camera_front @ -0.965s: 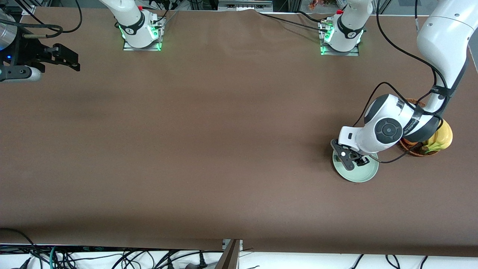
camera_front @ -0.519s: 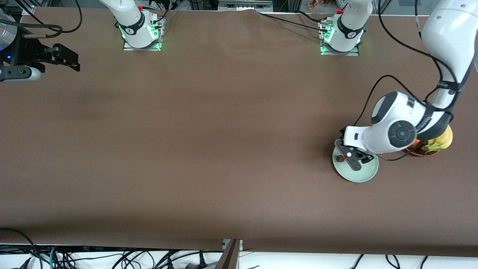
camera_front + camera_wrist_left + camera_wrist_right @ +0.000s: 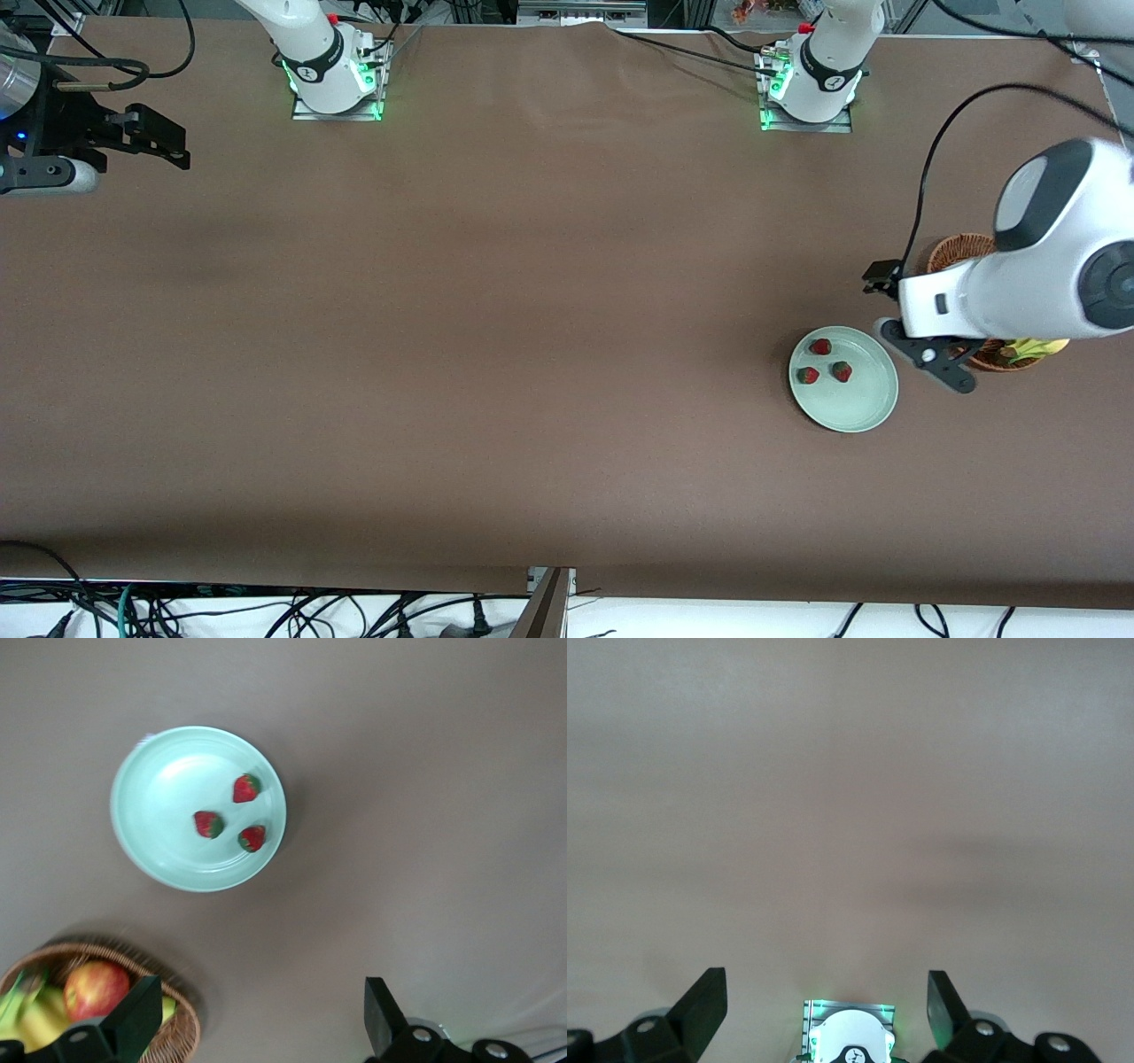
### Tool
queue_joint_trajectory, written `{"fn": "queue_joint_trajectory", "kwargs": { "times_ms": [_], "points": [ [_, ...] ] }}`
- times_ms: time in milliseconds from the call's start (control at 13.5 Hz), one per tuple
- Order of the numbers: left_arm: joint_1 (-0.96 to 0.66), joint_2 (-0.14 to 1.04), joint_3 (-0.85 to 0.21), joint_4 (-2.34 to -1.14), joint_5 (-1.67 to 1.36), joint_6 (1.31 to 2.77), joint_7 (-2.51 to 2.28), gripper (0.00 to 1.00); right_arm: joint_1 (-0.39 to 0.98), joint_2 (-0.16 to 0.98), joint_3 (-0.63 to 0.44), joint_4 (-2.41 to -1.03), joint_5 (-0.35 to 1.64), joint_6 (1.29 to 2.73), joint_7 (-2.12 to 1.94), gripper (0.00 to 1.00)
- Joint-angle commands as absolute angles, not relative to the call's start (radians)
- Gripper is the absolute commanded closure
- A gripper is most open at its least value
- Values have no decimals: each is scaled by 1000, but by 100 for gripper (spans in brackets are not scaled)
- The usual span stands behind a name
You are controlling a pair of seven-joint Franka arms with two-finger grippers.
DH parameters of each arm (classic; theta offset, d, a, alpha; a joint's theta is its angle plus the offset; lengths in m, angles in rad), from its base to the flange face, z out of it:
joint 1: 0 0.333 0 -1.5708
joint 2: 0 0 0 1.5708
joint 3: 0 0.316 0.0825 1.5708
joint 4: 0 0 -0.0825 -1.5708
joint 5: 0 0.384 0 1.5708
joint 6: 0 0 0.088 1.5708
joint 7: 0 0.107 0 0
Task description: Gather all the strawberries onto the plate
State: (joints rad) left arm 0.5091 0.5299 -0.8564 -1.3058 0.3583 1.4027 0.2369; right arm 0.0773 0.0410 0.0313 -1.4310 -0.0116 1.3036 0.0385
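I see all three strawberries (image 3: 821,346) lying in the plate (image 3: 864,416), so collecting looks finished. My left gripper (image 3: 921,341) hangs released beside the plate, over the basket (image 3: 952,251); my right gripper (image 3: 151,137) waits spread, well apart from it.

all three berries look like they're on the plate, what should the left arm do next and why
Probably just pull the left gripper back to rest. All three strawberries lie on the plate, its open fingers hold nothing, and no berry shows elsewhere. The right gripper waits over its end of the table.
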Motion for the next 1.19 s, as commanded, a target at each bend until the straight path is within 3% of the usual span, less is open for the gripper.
{"fn": "queue_joint_trajectory", "kwargs": {
  "times_ms": [0, 148, 297, 519, 742, 965, 1113],
  "points": [
    [473, 447, -833, -1244, 328, 1368, 135, 0, 66, 43, 43, -1419, -20, 1302, 28, 0],
    [430, 341, -742, -1255, 305, 1376, 105, 0, 66, 43, 43, -1419, -18, 1302, 28, 0],
    [266, 260, -478, -1279, 173, 1387, 34, 0, 66, 43, 43, -1419, -18, 1302, 28, 0],
    [99, 111, -186, -1479, -1, 1545, -14, 0, 66, 43, 43, -1419, -18, 1302, 28, 0],
    [6, 16, -92, -1639, -11, 1632, -113, 0, 64, 43, 43, -1419, -18, 1304, 29, 0],
    [-95, -14, 12, -1678, -6, 1643, -149, 0, 66, 43, 43, -1419, -17, 1310, 29, 0],
    [-101, -14, 25, -1680, -3, 1644, -149, 0, 64, 43, 43, -1419, -18, 1310, 29, 0]
  ]
}}
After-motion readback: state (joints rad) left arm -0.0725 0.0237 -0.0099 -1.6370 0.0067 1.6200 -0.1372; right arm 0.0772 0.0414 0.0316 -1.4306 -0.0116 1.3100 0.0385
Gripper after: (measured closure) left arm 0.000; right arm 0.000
